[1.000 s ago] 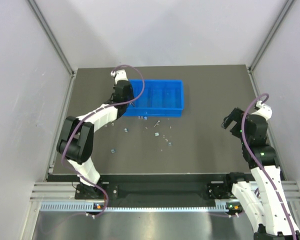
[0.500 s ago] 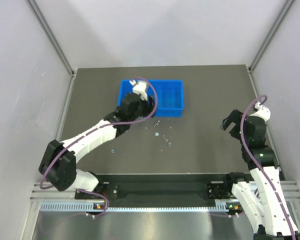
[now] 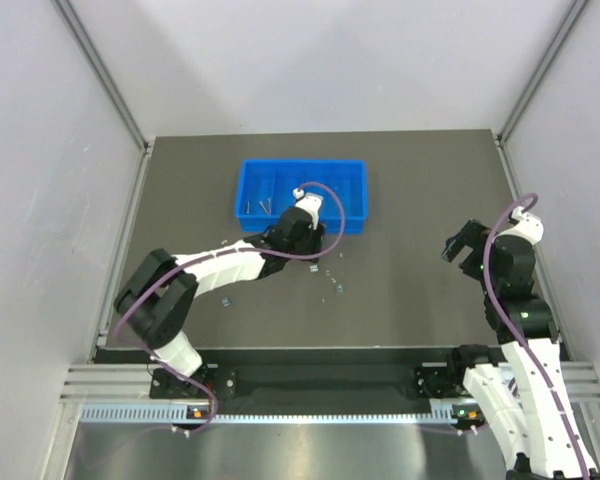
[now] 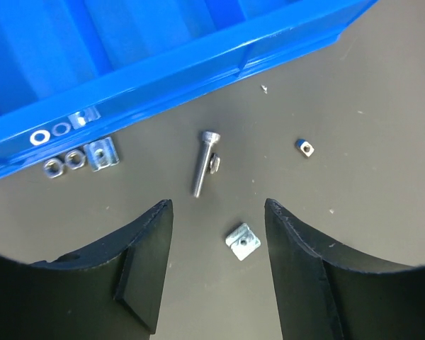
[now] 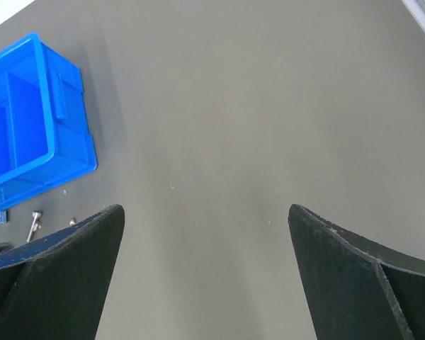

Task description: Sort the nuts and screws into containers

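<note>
As the left gripper [image 4: 217, 212] hangs above the loose parts: fingers apart, the gap far wider than any piece below; nothing held, nothing touched
Right gripper [image 5: 205, 212]: fingers wide apart, empty, over bare worktop [image 5: 219, 106] toward its right edge, well apart from the parts
Square nut [image 4: 242, 241]: nearest piece, flat on the worktop, in line with the gap between the left fingers
Screw [image 4: 205, 163]: just beyond, lying flat, head toward the tray; a small nut [image 4: 215, 163] touches its shaft
Lone nut [image 4: 306, 147]: to one side, apart from the rest
Nut cluster [image 4: 74, 159]: three pieces side by side, just beside the tray's near wall
Tray [image 4: 198, 67]: blue, divided, toward the worktop's far edge, left of centre; thin grey pieces lie in its left compartments, too small to identify
Handling, judged: all pieces light, rigid, smooth metal; the screw is likely to roll or skid if nudged
Hold, judged: pinch the screw across mid-shaft, fingers closing from either side; the touching nut may be dragged along
</note>
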### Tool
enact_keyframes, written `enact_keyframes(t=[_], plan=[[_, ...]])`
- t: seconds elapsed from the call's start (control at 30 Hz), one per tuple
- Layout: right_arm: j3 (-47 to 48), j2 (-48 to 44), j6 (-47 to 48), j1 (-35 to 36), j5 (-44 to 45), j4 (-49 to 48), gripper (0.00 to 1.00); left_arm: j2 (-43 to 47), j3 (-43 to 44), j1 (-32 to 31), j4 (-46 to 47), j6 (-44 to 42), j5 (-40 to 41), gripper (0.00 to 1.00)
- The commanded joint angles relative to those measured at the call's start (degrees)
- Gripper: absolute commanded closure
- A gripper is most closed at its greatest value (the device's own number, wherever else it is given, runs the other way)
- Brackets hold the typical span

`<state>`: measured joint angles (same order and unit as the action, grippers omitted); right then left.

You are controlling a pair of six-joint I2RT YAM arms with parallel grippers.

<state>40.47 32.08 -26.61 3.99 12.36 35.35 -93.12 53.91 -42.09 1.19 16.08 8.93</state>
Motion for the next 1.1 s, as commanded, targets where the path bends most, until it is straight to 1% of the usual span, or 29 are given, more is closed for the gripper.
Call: enact_keyframes(t=[0.0,0.13,0.2,0.3,0.43,0.67,0.93,1.03,1.07], plan=[[0.14,-0.44,0.16,0.32,0.38,-1.16,0.00,-2.93,3.39,-1.50,0.92,-0.88,3.55,0.41],[0.14,0.35,0.24,0.23,0.12,-1.16,0.00,-7.24,5.23,-2.65,1.88,2.11,7.41,0.44],[0.49,0.53,0.51,0.32,-0.05,-0.90,0.00,-8.47,5.85,-3.44,2.06,3.08,10.83,0.44],[0.66,0.18,0.95,0.23,0.30,-0.64,0.00,-10.67,7.17,-3.53,1.62,4.05,12.77,0.45],[0.49,-0.52,1.03,0.32,0.91,-0.37,0.00,-12.34,8.31,-3.62,0.92,5.02,14.27,0.47],[0.23,-0.35,1.12,0.40,0.74,-0.55,0.00,-14.89,8.49,-3.62,2.50,6.86,17.78,0.50],[0.31,-0.26,1.12,0.32,0.56,-0.64,0.00,-18.94,10.51,-3.53,1.80,8.53,18.93,0.55],[0.40,0.09,0.95,0.32,0.47,-0.72,0.00,-19.55,10.60,-3.53,1.88,9.15,19.72,0.59],[0.49,0.27,1.03,0.32,0.47,-0.72,0.00,-19.55,10.60,-3.53,1.88,9.15,19.90,0.62]])
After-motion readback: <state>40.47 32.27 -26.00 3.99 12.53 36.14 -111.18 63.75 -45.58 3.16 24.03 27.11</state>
